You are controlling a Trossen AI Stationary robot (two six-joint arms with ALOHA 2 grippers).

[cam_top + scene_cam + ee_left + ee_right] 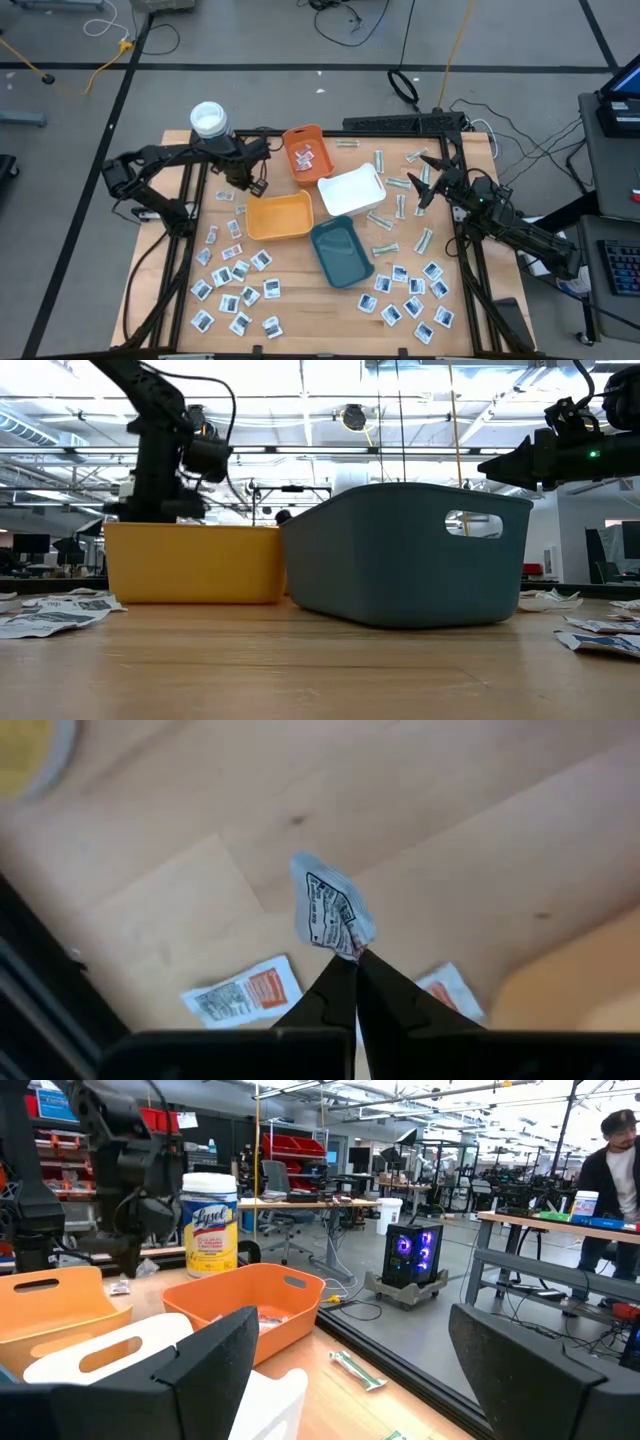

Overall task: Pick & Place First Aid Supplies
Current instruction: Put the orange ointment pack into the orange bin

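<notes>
one white sachet (332,912) pinched at the left gripper (355,963) tips.

We can read one word for certain: "Lysol", in blue script on the yellow label of the white-lidded canister (210,1223) standing on the desk (330,1370) in the right wrist view. The sachet (331,914) in the left wrist view carries dark print inside a black border, and the packet (243,991) lying on the desk below it has an orange block beside fine lines, but we cannot make out the words on either.
</notes>
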